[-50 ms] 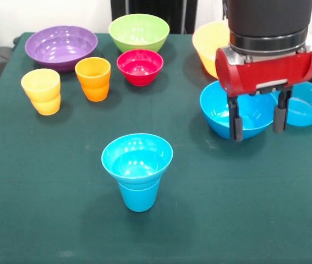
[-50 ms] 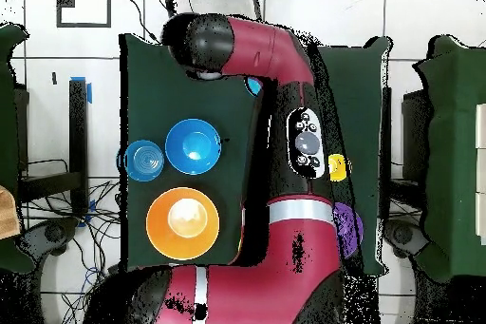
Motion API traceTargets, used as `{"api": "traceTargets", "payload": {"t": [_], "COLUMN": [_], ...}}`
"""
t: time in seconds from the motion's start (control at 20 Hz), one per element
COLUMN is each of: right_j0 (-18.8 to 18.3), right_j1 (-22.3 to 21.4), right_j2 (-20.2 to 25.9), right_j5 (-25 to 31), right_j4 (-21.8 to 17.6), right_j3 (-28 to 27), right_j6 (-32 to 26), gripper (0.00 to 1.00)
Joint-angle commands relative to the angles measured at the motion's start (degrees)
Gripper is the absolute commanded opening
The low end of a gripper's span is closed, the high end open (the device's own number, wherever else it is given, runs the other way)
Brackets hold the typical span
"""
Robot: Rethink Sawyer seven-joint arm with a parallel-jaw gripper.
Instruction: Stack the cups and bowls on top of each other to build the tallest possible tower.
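Note:
Near the table's front stands the tower: a blue cup (image 1: pixel 139 193) with a small blue bowl (image 1: pixel 137 157) seated on it. My gripper (image 1: pixel 257 133) is open and holds nothing; it hangs high above the cloth in front of a larger blue bowl (image 1: pixel 228 113) (image 2: pixel 194 145) at the right. Another blue bowl (image 1: pixel 308 103) (image 2: pixel 144 160) sits just beside it. The yellow-orange bowl (image 1: pixel 209 45) (image 2: pixel 182 223) lies behind, partly hidden by the gripper. At the back left are the purple bowl (image 1: pixel 61 47), green bowl (image 1: pixel 139 32), red bowl (image 1: pixel 140 66), orange cup (image 1: pixel 93 78) and yellow cup (image 1: pixel 41 91).
A dark green cloth (image 1: pixel 45 187) covers the table. In the overhead view the red arm (image 2: pixel 285 235) hides most of the table's middle; only slivers of the yellow cup (image 2: pixel 337 166) and purple bowl (image 2: pixel 349 227) show beside it.

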Motion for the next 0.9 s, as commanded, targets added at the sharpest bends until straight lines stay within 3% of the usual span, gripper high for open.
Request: {"api": "traceTargets", "payload": {"t": [0.05, 0.9], "right_j0": [1.76, 1.38], "right_j1": [2.18, 0.28], "right_j2": [6.42, 9.08], "right_j5": [-6.22, -19.18], "right_j4": [0.27, 0.16], "right_j3": [11.98, 26.08], "right_j6": [5.96, 8.93], "gripper": [1.0, 1.0]}}
